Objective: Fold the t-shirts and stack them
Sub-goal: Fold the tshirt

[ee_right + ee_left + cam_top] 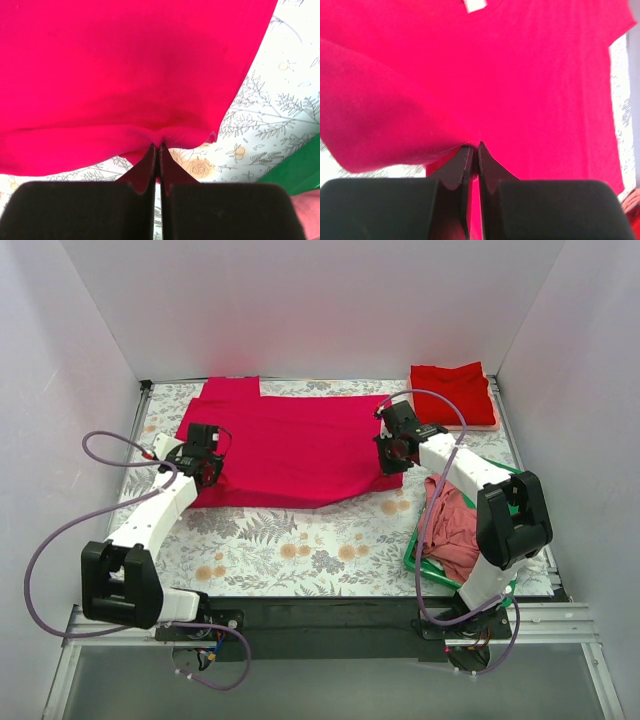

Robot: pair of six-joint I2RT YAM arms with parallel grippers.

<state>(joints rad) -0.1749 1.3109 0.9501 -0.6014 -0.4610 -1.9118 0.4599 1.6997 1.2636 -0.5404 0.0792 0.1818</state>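
A magenta-crimson t-shirt [295, 445] lies spread across the middle of the table. My left gripper [203, 468] is shut on its near left edge; the left wrist view shows the cloth [485, 75] pinched at the fingertips and lifted in a fold. My right gripper [390, 455] is shut on its near right edge; the right wrist view shows the hem [125, 90] pinched. A brighter red t-shirt [452, 392] lies folded at the back right on a pale pink one [488, 424]. A crumpled dusty-pink t-shirt [455, 530] lies in the green tray [412, 552].
The table has a floral cloth [300, 550]. White walls close in the back and both sides. The tray stands at the near right, under my right arm. Purple cables loop from both arms.
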